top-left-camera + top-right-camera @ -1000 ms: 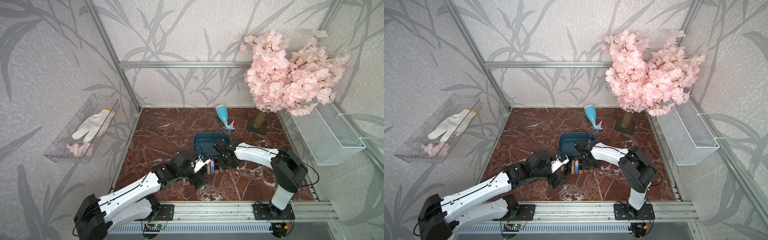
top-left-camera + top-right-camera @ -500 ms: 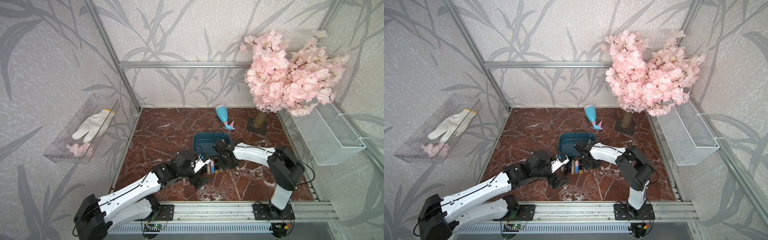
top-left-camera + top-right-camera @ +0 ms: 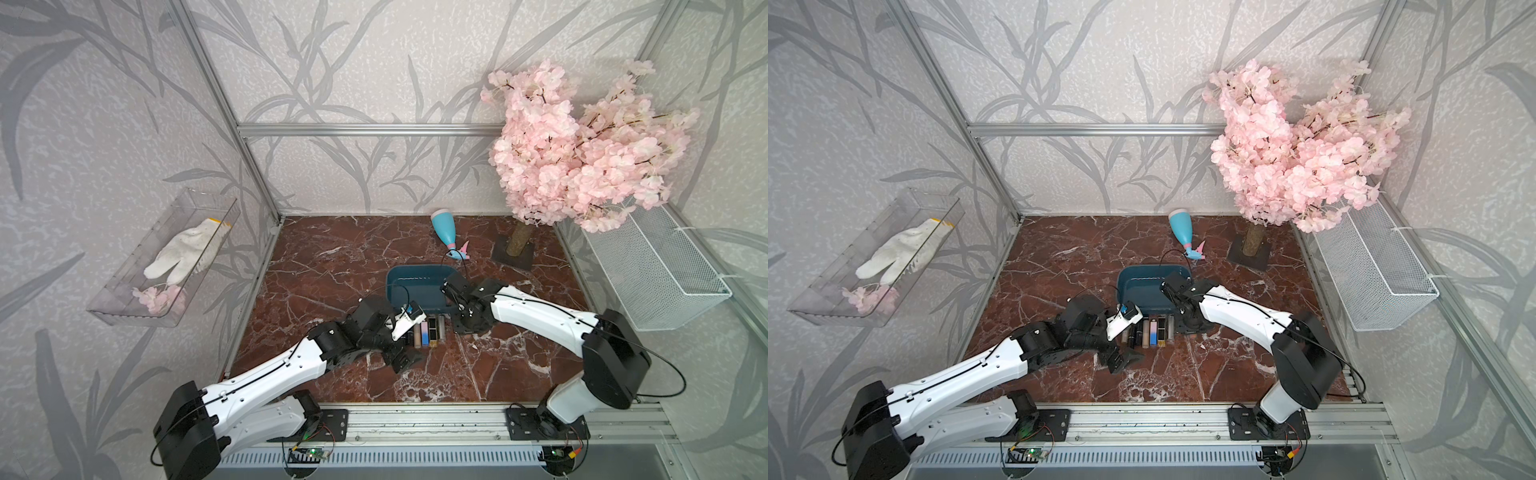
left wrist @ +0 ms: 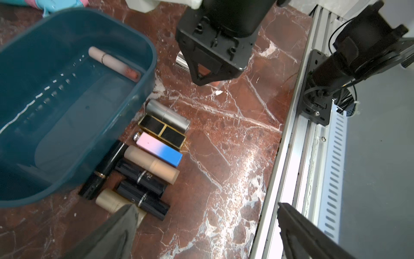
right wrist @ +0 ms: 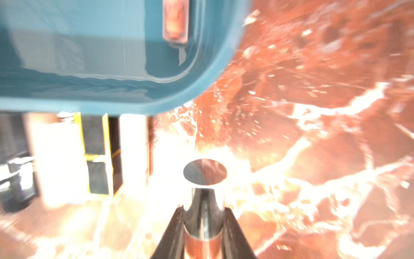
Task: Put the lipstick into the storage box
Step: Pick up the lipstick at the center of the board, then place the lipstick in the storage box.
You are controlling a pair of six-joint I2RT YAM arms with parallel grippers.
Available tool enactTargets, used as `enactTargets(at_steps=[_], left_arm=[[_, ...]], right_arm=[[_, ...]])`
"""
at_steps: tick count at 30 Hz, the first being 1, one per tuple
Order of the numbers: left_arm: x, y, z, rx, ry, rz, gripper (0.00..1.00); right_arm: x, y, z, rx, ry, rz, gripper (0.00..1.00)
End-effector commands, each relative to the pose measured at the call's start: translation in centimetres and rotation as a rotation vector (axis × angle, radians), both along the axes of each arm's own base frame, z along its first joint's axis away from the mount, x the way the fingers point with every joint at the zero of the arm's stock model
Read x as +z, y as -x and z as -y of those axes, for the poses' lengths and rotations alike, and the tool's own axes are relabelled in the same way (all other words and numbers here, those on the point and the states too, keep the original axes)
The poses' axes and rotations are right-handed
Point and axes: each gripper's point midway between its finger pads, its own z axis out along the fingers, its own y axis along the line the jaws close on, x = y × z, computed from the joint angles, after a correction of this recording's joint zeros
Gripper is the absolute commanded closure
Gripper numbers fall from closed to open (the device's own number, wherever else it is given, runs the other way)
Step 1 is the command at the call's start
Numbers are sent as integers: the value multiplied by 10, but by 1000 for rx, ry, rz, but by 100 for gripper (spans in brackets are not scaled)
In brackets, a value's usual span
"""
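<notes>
Silver lipstick: clamped in your right hand, low over the tabletop, not yet in the box.
Long axis: seems to run lengthwise out of the hand, flat end forward.
Storage box: just beside that hand, toward your left and farther out.
Nearer arm: right; your left hand stands apart, empty.

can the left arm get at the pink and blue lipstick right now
Probably yes: the left fingers stand open close by and nothing covers the lipstick, though neighbours crowd both its sides.
</notes>
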Motion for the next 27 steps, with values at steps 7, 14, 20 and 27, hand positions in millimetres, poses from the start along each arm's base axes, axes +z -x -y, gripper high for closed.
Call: enactTargets(at_steps=[7, 14, 20, 27], left_arm=[[53, -19, 21, -33, 63, 128, 0], [67, -33, 23, -14, 42, 185, 0], [62, -47, 12, 81, 2, 209, 0], [50, -53, -4, 131, -14, 191, 0]], right_arm=[[75, -13, 23, -41, -53, 116, 87], [104, -51, -12, 20, -143, 126, 87], [89, -83, -49, 47, -178, 70, 87], [54, -110, -76, 72, -161, 5, 87]])
